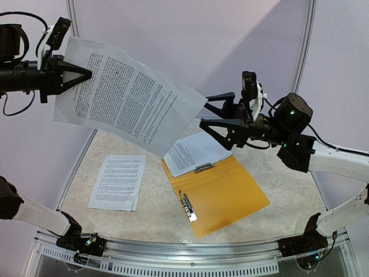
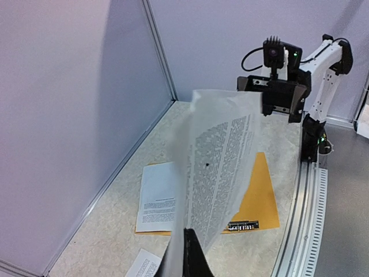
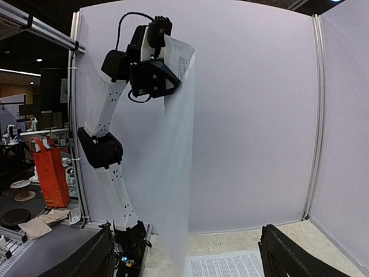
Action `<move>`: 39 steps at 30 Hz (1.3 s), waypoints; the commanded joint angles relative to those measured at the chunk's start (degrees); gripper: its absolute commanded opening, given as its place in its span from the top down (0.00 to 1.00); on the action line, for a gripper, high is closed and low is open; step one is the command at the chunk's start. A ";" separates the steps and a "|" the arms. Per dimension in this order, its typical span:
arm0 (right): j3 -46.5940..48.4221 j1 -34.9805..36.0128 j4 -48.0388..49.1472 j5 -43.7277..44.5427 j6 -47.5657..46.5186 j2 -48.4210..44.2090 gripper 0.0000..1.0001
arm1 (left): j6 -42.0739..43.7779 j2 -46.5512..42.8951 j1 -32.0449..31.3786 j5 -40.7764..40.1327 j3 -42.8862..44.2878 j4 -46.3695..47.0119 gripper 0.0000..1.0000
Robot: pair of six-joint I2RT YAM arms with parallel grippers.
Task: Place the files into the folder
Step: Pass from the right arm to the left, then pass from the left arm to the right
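Left hand point(image 1: 81, 74) is clamped shut on the left edge of one file sheet point(image 1: 130, 95), held up in the air over the far-left of the scene. The sheet slants down to the right with its printed face toward the top camera.

Right hand point(image 1: 206, 111) is mid-air on the right, jaws spread wide, gripping nothing. The sheet's free right corner sits at its fingertips. Can't tell if it's touching.

Folder point(image 1: 225, 193) lies open and flat on the tabletop point(image 1: 155, 222), centre-right, below the right hand. Metal clip point(image 1: 187, 206) sits along its left edge. A second printed sheet point(image 1: 196, 151) rests on the folder's far end, overhanging the far edge.

More files point(image 1: 118, 182) lie flat on the tabletop left of the folder — apart from it, not touching.
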 commanded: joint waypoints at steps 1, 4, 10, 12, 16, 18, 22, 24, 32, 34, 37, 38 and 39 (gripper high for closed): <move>-1.84 -0.25 1.31 3.07 0.41 -1.30 0.12 | -1.01 0.24 0.58 -1.74 1.63 -2.63 1.00; -1.25 -0.20 4.90 1.55 2.47 1.68 0.12 | -1.86 0.91 0.74 -1.93 1.98 -2.08 1.00; 1.63 -0.20 9.50 6.17 5.87 6.68 0.12 | -2.32 1.57 1.18 0.56 2.41 -1.96 1.00; 2.71 -0.20 12.85 6.96 8.08 8.83 0.12 | -2.38 1.74 1.19 1.38 2.07 -2.02 1.00; 5.07 -0.13 17.39 9.78 12.88 13.12 0.12 | -2.60 1.94 1.34 2.23 1.99 -1.96 1.00; 5.82 -0.11 18.80 11.13 13.38 14.86 0.12 | -2.60 1.95 1.45 2.37 2.00 -2.03 1.00; 9.21 -0.17 18.78 10.23 14.12 17.80 0.12 | -2.77 1.83 1.79 3.24 1.67 -2.07 1.00; 11.23 -0.18 18.92 8.80 15.07 19.62 0.12 | -3.02 1.85 2.04 3.86 1.65 -2.00 1.00; 11.99 -0.47 18.95 9.74 16.61 22.20 0.14 | -4.16 1.48 3.63 7.13 1.95 -1.78 1.00; 9.97 -1.22 18.35 11.96 16.24 21.09 0.13 | -4.03 1.13 3.70 6.58 2.00 -1.85 1.00; 7.45 -2.61 17.47 14.10 16.36 19.71 0.13 | -3.88 0.77 3.74 7.02 2.00 -2.08 1.00; 7.15 -2.73 16.93 14.33 16.19 19.48 0.13 | -3.78 0.72 3.74 7.07 1.90 -2.13 1.00; 7.29 -2.74 16.18 14.26 15.89 19.23 0.13 | -3.84 0.71 3.74 7.08 1.84 -2.15 1.00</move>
